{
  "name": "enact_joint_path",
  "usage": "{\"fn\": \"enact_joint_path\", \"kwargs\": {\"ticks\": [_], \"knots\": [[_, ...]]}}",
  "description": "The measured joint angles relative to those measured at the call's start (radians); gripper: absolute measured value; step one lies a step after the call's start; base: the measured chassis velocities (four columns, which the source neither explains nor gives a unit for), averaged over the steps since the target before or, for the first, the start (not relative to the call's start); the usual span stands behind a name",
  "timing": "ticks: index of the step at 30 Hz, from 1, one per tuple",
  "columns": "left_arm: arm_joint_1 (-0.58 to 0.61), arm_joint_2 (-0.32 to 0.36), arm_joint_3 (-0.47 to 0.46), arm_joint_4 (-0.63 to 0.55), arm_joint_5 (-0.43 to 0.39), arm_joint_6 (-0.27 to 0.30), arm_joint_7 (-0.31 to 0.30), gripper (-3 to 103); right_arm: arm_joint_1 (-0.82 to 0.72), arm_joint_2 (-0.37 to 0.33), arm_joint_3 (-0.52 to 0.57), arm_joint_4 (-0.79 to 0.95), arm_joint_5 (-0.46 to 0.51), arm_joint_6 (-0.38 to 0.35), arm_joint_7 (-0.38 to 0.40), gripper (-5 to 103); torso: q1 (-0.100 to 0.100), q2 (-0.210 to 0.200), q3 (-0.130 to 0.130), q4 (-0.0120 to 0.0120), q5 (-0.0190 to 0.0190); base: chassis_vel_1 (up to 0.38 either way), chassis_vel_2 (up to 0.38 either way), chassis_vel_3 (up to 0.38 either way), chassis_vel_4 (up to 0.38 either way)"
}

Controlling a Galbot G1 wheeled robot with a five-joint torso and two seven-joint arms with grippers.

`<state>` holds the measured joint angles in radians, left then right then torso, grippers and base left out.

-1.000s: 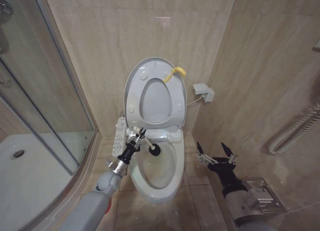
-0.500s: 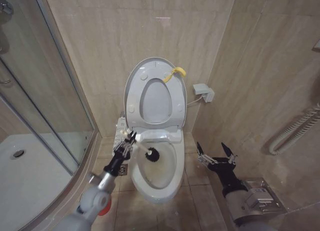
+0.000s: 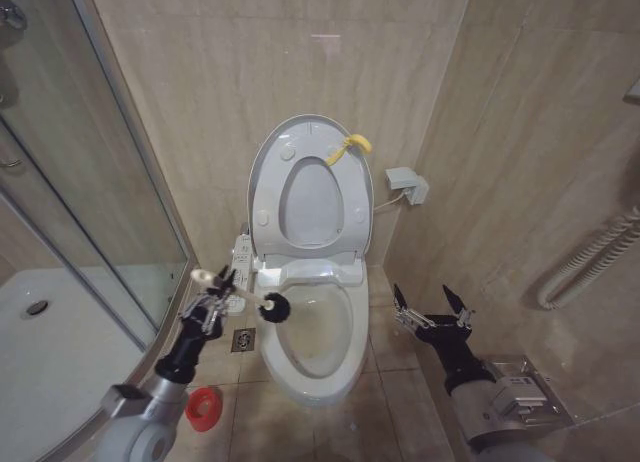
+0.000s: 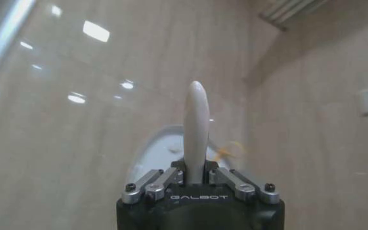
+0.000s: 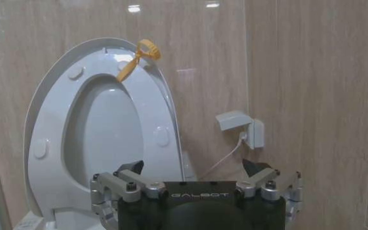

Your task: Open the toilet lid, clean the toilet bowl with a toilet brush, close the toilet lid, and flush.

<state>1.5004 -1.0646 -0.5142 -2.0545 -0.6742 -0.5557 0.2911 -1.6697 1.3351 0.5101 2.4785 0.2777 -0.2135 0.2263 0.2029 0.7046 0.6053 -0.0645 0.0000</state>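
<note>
Left pincer (image 3: 213, 304), clamped on the toilet brush (image 3: 243, 295), has swung its head back to the toilet bowl (image 3: 335, 367) rim: scrubbing probably over. Right pincer (image 3: 432, 304) waits open.

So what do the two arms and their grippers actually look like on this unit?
Both arms are grey metal tubes ending in a black wrist. The left gripper and the right gripper have black bodies printed GALBOT in white, silver linkages with dark screws and black-tipped jaws. The left arm carries a silver ring joint behind the wrist, and the right arm a boxy silver module further back.
</note>
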Motion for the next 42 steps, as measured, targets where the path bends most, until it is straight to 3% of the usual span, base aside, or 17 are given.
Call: {"fn": "enact_joint_path", "kwargs": {"ticks": [3,8,10,16,19,20,23,25,27,28,31,32,35,42], "knots": [[0.127,-0.049,-0.076,-0.066,0.067,0.006,-0.092,17,0.0,0.0,0.0,0.0,0.0,0.0,0.0,100,0.0,0.0,0.0,0.0002,0.0,0.0,0.0,0.0,0.0],[0.26,-0.11,-0.133,-0.105,0.162,-0.001,-0.167,17,0.0,0.0,0.0,0.0,0.0,0.0,0.0,100,0.0,0.0,0.0,0.0008,0.0002,0.0,0.0,0.0,0.0],[0.302,-0.13,-0.127,-0.083,0.215,-0.009,-0.208,17,0.0,0.0,0.0,0.0,0.0,0.0,0.0,100,0.0,0.0,0.0,0.0006,0.0004,0.0,0.0,0.0,0.0],[0.314,-0.149,-0.129,0.031,0.265,-0.056,-0.238,17,0.0,0.0,0.0,0.0,0.0,0.0,0.0,100,0.0,0.0,0.0,0.0005,0.0002,0.0,0.0,0.0,0.0],[0.265,-0.148,-0.134,0.177,0.259,-0.116,-0.216,17,0.0,0.0,0.0,0.0,0.0,0.0,0.0,100,0.0,0.0,0.0,0.0005,0.0,0.0,0.0,0.0,0.0],[0.265,-0.148,-0.134,0.177,0.259,-0.116,-0.216,17,0.0,0.0,0.0,0.0,0.0,0.0,0.0,100,0.0,0.0,0.0,0.0005,0.0,0.0,0.0,0.0,0.0],[0.173,-0.132,-0.118,0.374,0.206,-0.169,-0.182,17,0.0,0.0,0.0,0.0,0.0,0.0,0.0,100,0.0,0.0,0.0,0.0003,-0.0002,0.0,0.0,0.0,0.0],[0.142,-0.125,-0.107,0.432,0.186,-0.183,-0.173,17,0.0,0.0,0.0,0.0,0.0,0.0,0.0,100,0.0,0.0,0.0,0.0005,-0.0004,0.0,0.0,0.0,0.0],[0.063,-0.103,-0.072,0.553,0.135,-0.21,-0.137,17,0.0,0.0,0.0,0.0,0.0,0.0,0.0,100,0.0,0.0,0.0,0.0006,-0.0002,0.0,0.0,0.0,0.0],[0.063,-0.103,-0.072,0.553,0.135,-0.21,-0.137,17,0.0,0.0,0.0,0.0,0.0,0.0,0.0,100,0.0,0.0,0.0,0.0006,-0.0002,0.0,0.0,0.0,0.0],[-0.07,-0.078,-0.021,0.748,0.096,-0.257,-0.058,17,0.0,0.0,0.0,0.0,0.0,0.0,0.0,100,0.0,0.0,0.0,0.0,-0.0003,0.0,0.0,0.0,0.0],[-0.07,-0.078,-0.021,0.748,0.096,-0.257,-0.058,17,0.0,0.0,0.0,0.0,0.0,0.0,0.0,100,0.0,0.0,0.0,0.0,-0.0003,0.0,0.0,0.0,0.0],[-0.169,-0.062,0.032,0.894,0.052,-0.265,0.013,17,0.0,0.0,0.0,0.0,0.0,0.0,0.0,100,0.0,0.0,0.0,0.0003,-0.0002,0.0,0.0,0.0,0.0],[-0.278,-0.07,0.08,1.062,0.032,-0.265,0.052,17,0.0,0.0,0.0,0.0,0.0,0.0,0.0,100,0.0,0.0,0.0,0.0004,-0.0002,0.0,0.0,0.0,0.0]]}}
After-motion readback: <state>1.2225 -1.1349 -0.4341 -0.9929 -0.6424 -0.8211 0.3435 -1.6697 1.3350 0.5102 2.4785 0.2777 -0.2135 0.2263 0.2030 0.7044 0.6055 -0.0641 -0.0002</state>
